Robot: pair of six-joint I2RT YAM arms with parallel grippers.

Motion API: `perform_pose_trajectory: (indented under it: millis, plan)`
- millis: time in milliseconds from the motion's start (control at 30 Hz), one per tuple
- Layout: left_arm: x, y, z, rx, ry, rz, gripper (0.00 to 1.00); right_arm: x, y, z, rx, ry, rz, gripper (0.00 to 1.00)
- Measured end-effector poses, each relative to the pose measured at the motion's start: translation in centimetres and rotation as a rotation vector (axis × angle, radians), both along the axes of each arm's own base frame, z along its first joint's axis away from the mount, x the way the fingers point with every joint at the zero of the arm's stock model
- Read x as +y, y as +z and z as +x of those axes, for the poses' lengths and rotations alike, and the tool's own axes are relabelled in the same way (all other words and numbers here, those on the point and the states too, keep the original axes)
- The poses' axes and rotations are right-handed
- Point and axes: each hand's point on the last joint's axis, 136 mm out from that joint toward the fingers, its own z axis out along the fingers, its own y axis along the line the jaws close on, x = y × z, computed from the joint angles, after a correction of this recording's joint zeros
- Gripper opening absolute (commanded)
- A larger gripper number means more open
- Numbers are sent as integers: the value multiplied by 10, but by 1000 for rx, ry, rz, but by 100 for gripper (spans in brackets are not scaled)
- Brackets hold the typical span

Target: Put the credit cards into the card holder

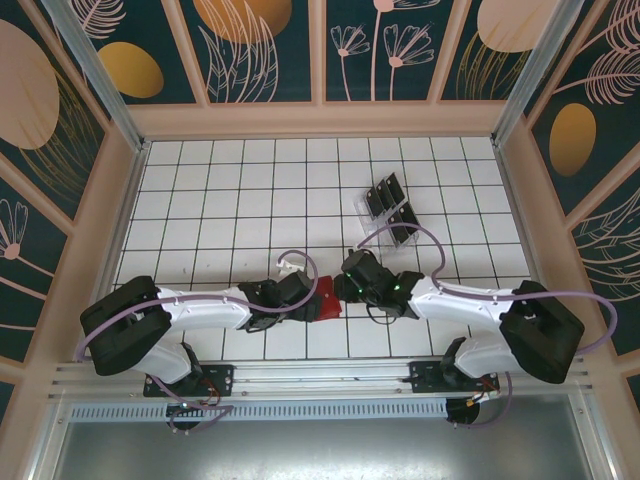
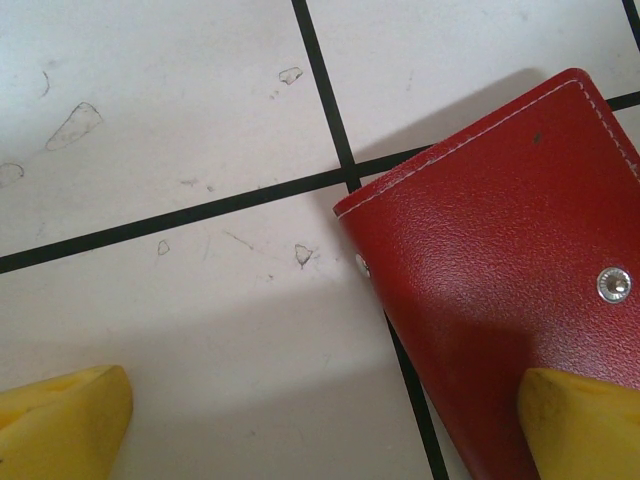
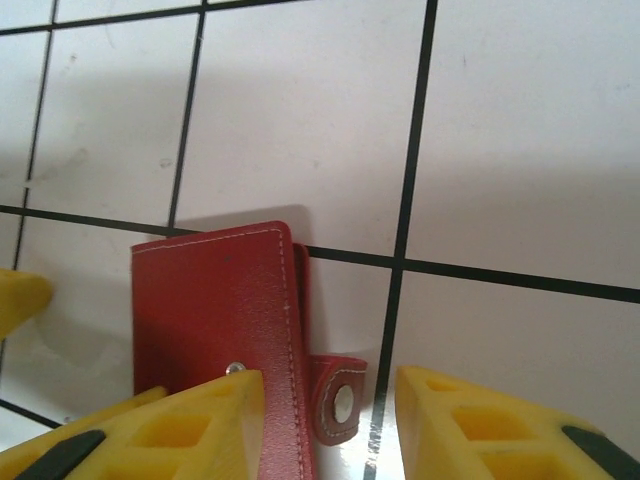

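At the near edge of the table (image 1: 220, 200), both arms fold inward & meet over the wallet (image 1: 326, 300), which lies flat just ahead of the bases, approx. midway L-to-R. L claw (image 1: 306, 296) comes at it from the left and R claw (image 1: 347, 287) from the right, w/ the red leather between them. On the left wrist cam, L claw is spread wide. One yellow finger (image 2: 70, 420) is over bare tile and the other is over the wallet's near corner, w/ nothing pinched; whether that finger presses on the leather can't be told. On the right wrist cam, R claw is partly open, its fingers (image 3: 190, 425) standing either side of the tab (image 3: 338, 400). Tile shows between the tab & the outer finger, so the tab isn't clamped yet. The wallet looks folded shut w/ its outer face up. The tab sticks out past its edge w/ its snap showing, so it is prob. unfastened. Farther back & to the right, well apart from the wallet, a clear tray (image 1: 410, 240) holds the cards (image 1: 385, 197), several black ones standing in its slots. Progress looks like approx. nil: no card is at the wallet & neither claw carries one. What's left is pretty much everything, i.e. get the wallet open to reach its pockets, then fetch each card from the tray & slide it in.
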Motion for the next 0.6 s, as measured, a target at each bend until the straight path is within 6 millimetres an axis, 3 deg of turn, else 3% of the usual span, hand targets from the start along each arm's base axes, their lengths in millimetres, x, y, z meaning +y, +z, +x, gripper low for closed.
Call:
perform_pose_trajectory:
  millis: [233,467,600]
  plan:
    - [0,0,0,1,5,-3,98,2,-7,6,-3,10,-50,33]
    - [0,0,0,0,6,-4,98,-2,-13,11,-1,7,-74,10]
    - [0,-1,0,-2,7,-5,98,-2,-13,11,0,7,-73,4]
